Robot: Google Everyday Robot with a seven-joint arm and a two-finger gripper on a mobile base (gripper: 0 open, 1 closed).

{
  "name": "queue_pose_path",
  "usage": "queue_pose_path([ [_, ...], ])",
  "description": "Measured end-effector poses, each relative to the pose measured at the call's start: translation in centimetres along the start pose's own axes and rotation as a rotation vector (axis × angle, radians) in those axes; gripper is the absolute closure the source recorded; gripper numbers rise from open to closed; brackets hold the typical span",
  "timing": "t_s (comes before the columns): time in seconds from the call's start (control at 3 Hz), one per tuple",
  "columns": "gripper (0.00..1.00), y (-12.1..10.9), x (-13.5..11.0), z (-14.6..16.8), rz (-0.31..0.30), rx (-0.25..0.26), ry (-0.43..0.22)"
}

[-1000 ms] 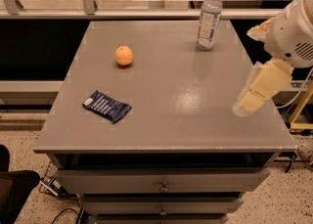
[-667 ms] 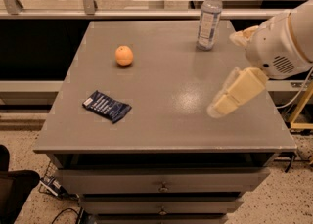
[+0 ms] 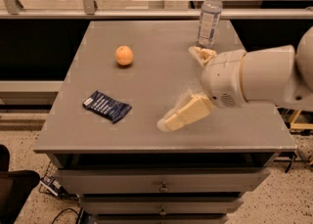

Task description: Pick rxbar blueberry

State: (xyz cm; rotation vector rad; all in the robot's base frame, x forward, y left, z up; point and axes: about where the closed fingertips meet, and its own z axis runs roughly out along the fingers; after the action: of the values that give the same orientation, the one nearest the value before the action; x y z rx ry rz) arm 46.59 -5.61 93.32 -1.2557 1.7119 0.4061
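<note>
The rxbar blueberry [image 3: 106,105], a flat dark navy bar with white print and a pale end, lies on the grey table [image 3: 146,81] near its front left. My gripper [image 3: 179,86] hangs over the table's right-middle, to the right of the bar and apart from it. Its cream fingers [image 3: 186,113] are spread, one pointing down-left toward the bar and the other showing behind the white wrist. The gripper is open and empty.
A round orange fruit [image 3: 124,55] sits at the table's left-middle, behind the bar. A clear water bottle [image 3: 209,16] stands upright at the back right, just behind my arm. Drawers [image 3: 161,186] lie below the table's front edge. A railing runs behind.
My arm has swung left from the table's right edge toward the middle, bringing the gripper closer to the bar. The bar, orange and bottle have not moved.
</note>
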Motion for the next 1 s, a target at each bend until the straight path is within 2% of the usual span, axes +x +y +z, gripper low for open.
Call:
queue_pose_path([
  [0.33, 0.00, 1.4, -2.1, 3.3, 0.023, 0.050, -0.140],
  [0.67, 0.00, 2.2, -4.4, 5.0, 0.039, 0.073, -0.222],
  [1.0, 0.00, 2.6, -5.2, 5.2, 0.031, 0.069, -0.230],
])
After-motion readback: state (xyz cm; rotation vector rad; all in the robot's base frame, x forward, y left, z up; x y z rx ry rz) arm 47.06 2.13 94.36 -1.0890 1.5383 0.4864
